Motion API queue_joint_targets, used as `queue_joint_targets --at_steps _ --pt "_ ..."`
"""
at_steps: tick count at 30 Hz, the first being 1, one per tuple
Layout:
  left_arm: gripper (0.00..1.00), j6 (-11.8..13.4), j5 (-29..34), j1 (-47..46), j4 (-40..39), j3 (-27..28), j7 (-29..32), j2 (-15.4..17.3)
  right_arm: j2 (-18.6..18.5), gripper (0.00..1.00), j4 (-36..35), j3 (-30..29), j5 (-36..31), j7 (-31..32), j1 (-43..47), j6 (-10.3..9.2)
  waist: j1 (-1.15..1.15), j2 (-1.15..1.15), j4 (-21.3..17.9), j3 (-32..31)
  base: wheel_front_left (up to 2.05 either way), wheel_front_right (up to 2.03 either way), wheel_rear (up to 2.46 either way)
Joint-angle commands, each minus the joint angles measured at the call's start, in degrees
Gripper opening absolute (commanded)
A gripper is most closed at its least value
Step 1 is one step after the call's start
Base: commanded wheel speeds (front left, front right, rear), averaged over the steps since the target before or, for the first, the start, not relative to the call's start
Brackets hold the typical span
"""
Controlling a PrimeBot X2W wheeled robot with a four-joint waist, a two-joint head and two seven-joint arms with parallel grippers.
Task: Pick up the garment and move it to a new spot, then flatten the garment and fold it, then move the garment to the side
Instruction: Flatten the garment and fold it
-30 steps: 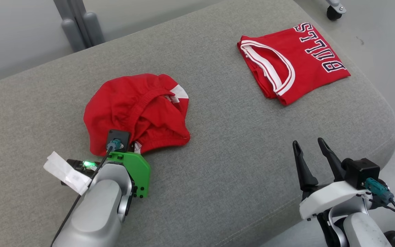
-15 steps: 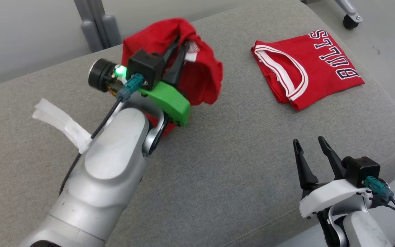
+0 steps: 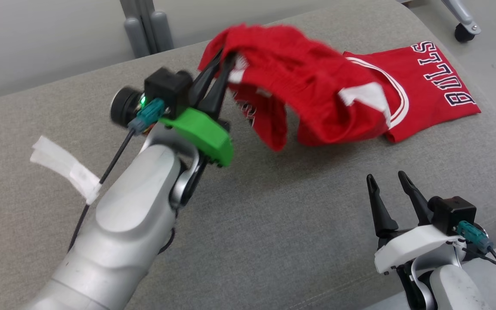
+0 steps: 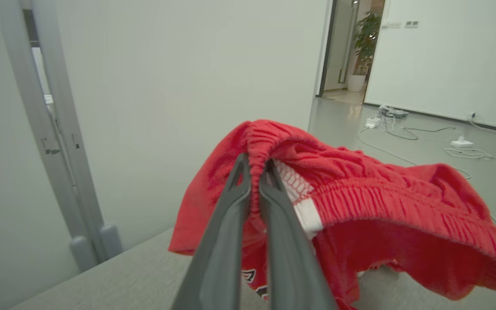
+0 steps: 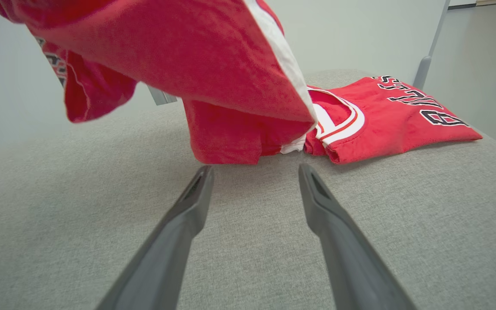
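The garment (image 3: 299, 86) is a pair of red shorts with white side trim and an elastic waistband, lifted off the grey cushion and swinging to the right. My left gripper (image 3: 225, 58) is shut on its waistband (image 4: 256, 159), fingers pointing up and away. In the right wrist view the garment (image 5: 179, 60) hangs overhead, in front of the fingers. My right gripper (image 3: 388, 180) rests low at the front right, open and with nothing in it (image 5: 254, 172).
A folded red "BULLS" jersey (image 3: 429, 92) lies at the far right of the grey cushioned surface (image 3: 274, 215), partly covered by the swinging shorts. Grey posts (image 3: 147, 21) stand behind the cushion. The cushion's rounded edge falls away at the right.
My left gripper closed on the crumpled shorts lying on the cushion, lifted them and carried them up and to the right. The head camera shifted. The right gripper stayed still.
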Motion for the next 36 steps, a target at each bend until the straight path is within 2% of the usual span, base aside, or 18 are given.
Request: queue_joint_targets --at_steps 1,5,6,7,8,13,17,20,23,26,31,36 --pt "0.0 0.4 0.2 2.2 2.5 0.0 0.2 1.7 0.0 1.0 -0.1 0.0 0.1 -0.5 -0.4 -0.09 0.0 0.0 1.3 1.0 0.0 0.0 0.0" --pt "0.0 0.4 2.3 5.6 11.0 -2.4 1.0 4.6 0.1 1.0 -0.3 0.1 0.0 -0.5 -1.2 -0.09 0.0 0.0 3.1 2.1 0.0 0.0 0.0" --pt "0.08 0.6 2.2 6.0 13.2 -2.6 1.1 5.0 0.1 1.0 -0.3 0.2 -0.1 -0.4 -1.4 -0.09 0.0 0.0 3.6 2.4 0.0 0.0 0.0" --pt "0.48 0.7 2.3 6.3 14.7 -2.7 1.1 5.2 0.0 1.0 -0.3 0.3 -0.1 -0.4 -1.6 -0.09 0.0 0.0 3.9 2.5 0.0 0.0 0.0" --pt "1.0 0.9 2.1 6.5 16.3 -2.6 0.9 5.2 0.0 1.0 -0.3 0.3 0.0 -0.4 -1.8 -0.09 0.0 0.0 4.3 2.7 0.0 0.0 0.0" --pt "1.0 1.4 0.2 5.6 19.5 -0.2 -1.2 4.2 0.0 1.0 -0.2 0.3 -0.3 -0.4 -2.2 -0.09 0.0 0.0 5.8 2.9 0.0 0.0 0.0" --pt "1.0 1.7 -1.2 4.2 17.0 2.3 -2.2 2.6 -0.3 1.0 0.0 0.1 -0.2 -0.2 -1.8 -0.1 0.0 0.0 6.7 2.4 0.0 0.0 0.0" --pt "1.0 -1.2 -3.2 4.7 14.4 2.1 -1.1 0.2 -0.5 1.0 0.1 0.2 -0.2 -0.1 -1.5 -0.1 0.0 0.0 6.8 1.8 0.0 0.0 0.0" --pt "1.0 -4.0 -6.0 5.9 12.6 0.4 4.2 -1.3 -0.7 1.0 0.0 0.3 -0.1 0.1 -1.1 -0.09 0.0 0.0 6.1 1.2 0.0 0.0 0.0" --pt "1.0 -5.3 -9.5 7.4 10.8 -1.7 10.0 -2.4 -0.8 1.0 -0.3 0.3 -0.1 0.3 -0.7 -0.1 0.0 0.0 4.7 1.1 0.0 0.0 0.0" --pt "1.0 -3.8 -15.0 10.0 9.3 -5.0 17.7 -2.8 -0.6 1.0 -0.5 0.6 0.1 0.2 -0.5 -0.09 0.0 0.0 0.9 1.5 0.0 0.0 0.0" --pt "1.0 0.2 -18.0 10.4 10.3 -6.8 20.9 -2.9 -0.3 1.0 -0.3 0.8 0.4 -0.2 -0.5 -0.09 0.0 0.0 -2.7 2.3 0.0 0.0 0.0"
